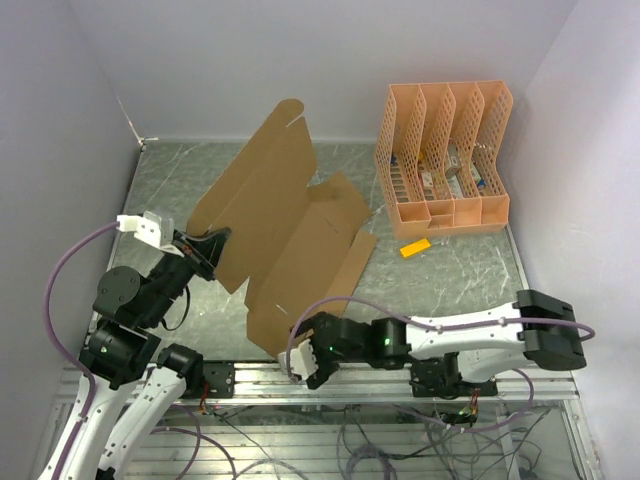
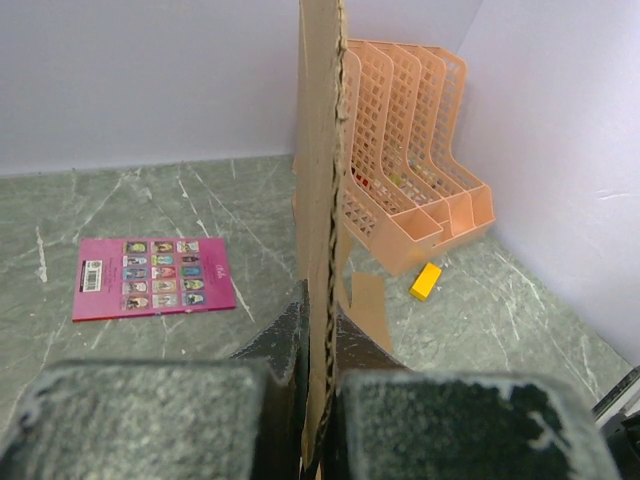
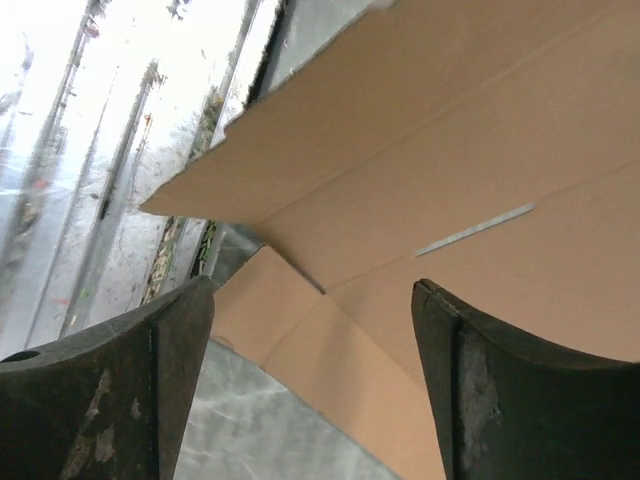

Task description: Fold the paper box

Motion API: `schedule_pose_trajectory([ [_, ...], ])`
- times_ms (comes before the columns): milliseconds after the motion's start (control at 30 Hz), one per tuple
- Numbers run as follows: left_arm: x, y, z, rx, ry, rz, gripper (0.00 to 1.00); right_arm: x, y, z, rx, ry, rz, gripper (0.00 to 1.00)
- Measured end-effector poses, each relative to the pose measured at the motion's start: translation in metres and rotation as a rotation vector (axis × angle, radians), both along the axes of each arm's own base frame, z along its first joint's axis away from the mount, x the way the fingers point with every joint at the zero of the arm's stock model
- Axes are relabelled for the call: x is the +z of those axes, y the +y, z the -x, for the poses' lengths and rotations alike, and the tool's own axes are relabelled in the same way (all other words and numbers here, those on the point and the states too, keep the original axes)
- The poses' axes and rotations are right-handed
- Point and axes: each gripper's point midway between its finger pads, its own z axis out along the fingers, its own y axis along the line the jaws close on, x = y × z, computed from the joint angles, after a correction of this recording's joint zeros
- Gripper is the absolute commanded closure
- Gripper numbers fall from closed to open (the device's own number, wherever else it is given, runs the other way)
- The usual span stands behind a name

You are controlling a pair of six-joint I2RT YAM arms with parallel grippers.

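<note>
From above, the plain brown corrugated cardboard sheet [image 1: 285,235] tilts up off the grey desk [image 1: 450,270]; at the left wrist, the left end effector [image 2: 320,400] pinches its edge; at the right wrist, the right end effector [image 3: 313,300] gapes wide, gripping nothing.

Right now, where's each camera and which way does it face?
Top: above, behind the arm bases, looking down on table, cardboard box, organizer; both arms show.
Left wrist: looks along the left fingers, shut on the box edge, toward the organizer.
Right wrist: looks past open right fingers at the box.
Shared: box in all; organizer in top and left wrist.
</note>
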Motion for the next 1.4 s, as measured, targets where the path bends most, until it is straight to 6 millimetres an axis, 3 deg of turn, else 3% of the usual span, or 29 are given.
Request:
schedule_pose_trajectory([
  [100, 0.000, -0.001, 0.000, -0.006, -0.011, -0.021, 0.93, 0.045, 0.008, -0.001, 0.119, 0.044, -0.014, 0.09],
  [167, -0.001, -0.001, 0.000, -0.007, -0.021, -0.040, 0.93, 0.078, 0.002, -0.021, 0.136, 0.052, -0.050, 0.06],
  [233, -0.001, -0.001, -0.001, -0.010, -0.038, -0.064, 0.93, 0.108, -0.016, -0.057, 0.091, 0.046, -0.082, 0.03],
  [333, 0.001, -0.003, -0.003, -0.021, -0.071, -0.105, 0.93, 0.132, -0.058, -0.113, -0.055, 0.054, -0.099, 0.02],
  [533, -0.003, -0.014, -0.011, -0.079, -0.125, -0.233, 0.93, 0.160, -0.174, -0.218, -0.442, 0.204, -0.188, 0.01],
  [600, -0.004, -0.019, -0.014, -0.110, -0.144, -0.290, 0.93, 0.165, -0.212, -0.243, -0.532, 0.286, -0.240, 0.03],
  [700, 0.002, -0.026, -0.013, -0.160, -0.192, -0.360, 0.93, 0.161, -0.241, -0.259, -0.562, 0.386, -0.292, 0.02],
  [1000, 0.047, -0.038, 0.006, -0.266, -0.362, -0.415, 0.93, 0.148, -0.225, -0.247, -0.585, 0.519, -0.476, 0.00],
  [1400, 0.044, -0.052, 0.012, -0.367, -0.400, -0.449, 0.93, 0.136, -0.212, -0.273, -0.598, 0.507, -0.624, 0.02],
])
